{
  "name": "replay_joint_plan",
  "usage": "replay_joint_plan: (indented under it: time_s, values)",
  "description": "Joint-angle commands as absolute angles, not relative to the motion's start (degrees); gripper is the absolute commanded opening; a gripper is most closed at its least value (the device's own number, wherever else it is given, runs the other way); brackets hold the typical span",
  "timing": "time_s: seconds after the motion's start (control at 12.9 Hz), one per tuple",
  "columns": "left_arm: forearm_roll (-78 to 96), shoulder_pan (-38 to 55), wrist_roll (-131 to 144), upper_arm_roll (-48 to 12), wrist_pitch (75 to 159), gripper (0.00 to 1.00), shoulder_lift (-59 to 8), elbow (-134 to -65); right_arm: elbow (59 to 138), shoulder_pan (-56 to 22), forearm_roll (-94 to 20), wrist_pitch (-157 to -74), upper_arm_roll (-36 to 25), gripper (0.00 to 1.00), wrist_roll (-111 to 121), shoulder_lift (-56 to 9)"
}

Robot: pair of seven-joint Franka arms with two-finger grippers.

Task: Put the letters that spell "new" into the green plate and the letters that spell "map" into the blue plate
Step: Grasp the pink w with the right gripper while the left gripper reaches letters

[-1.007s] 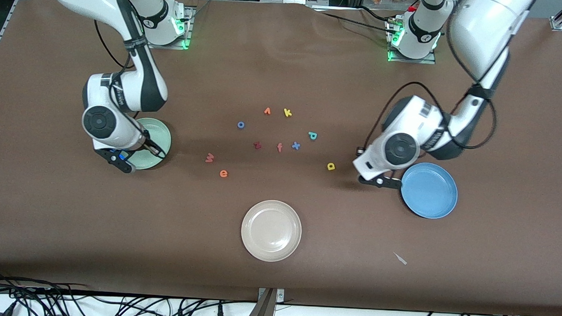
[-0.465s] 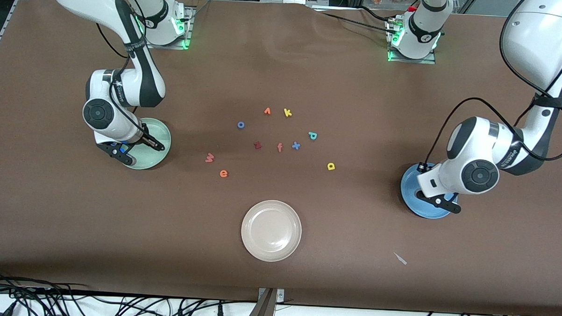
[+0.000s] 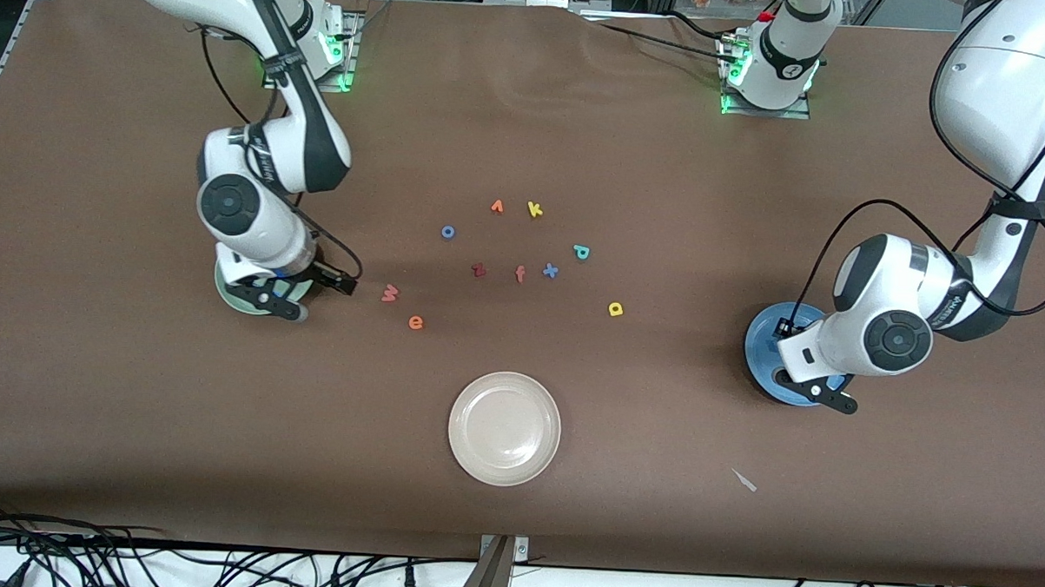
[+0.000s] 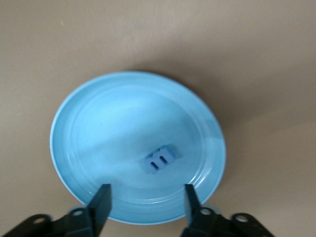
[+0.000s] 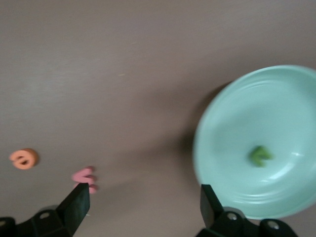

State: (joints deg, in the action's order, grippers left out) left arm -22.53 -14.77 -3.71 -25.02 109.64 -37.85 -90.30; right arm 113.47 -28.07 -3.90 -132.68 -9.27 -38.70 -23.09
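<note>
The blue m lies loose in the blue plate, and my left gripper hangs open and empty over that plate's rim. The green n rests in the green plate. My right gripper is open and empty over bare table between the green plate and the pink w. The w and orange e lie side by side on the table. Yellow a and teal p lie toward the left arm's end.
A beige plate sits nearest the front camera. Other loose letters cluster mid-table: blue x, salmon f, a dark red letter, blue o, yellow k and an orange one.
The left gripper swung over the blue plate and opened, leaving the m there. The right gripper opened over the green plate, then moved off it toward the w.
</note>
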Motion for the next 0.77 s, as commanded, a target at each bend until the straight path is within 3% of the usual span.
replay_joint_plan:
  time_s: [0.0,0.15,0.39,0.54,0.7]
  values:
    - [-17.42,-14.07,-0.9,-25.58,107.67,1.0,-36.39,-89.47,112.32,-28.56,-5.45,-138.76,-5.55,0.92,-44.72,-27.94]
    - [-14.77,-11.79,7.17,-27.15,107.93,1.0,-36.39,-89.73,112.32,-29.87,-5.36,-141.14,-5.27,0.88,-44.83,-30.05]
    - [-14.5,-6.96,20.35,-29.18,109.68,1.0,-37.26,-90.0,112.15,-30.58,-5.1,-143.95,-5.27,0.71,-44.56,-31.72]
    - [-12.49,-5.45,26.86,-29.62,116.94,1.0,-36.57,-95.24,112.06,-30.76,-4.92,-144.49,-5.27,0.68,-44.47,-32.69]
    - [-13.27,-5.01,36.87,-31.9,126.87,1.0,-36.12,-101.4,112.06,-31.29,-5.1,-146.6,-5.27,0.52,-44.38,-33.49]
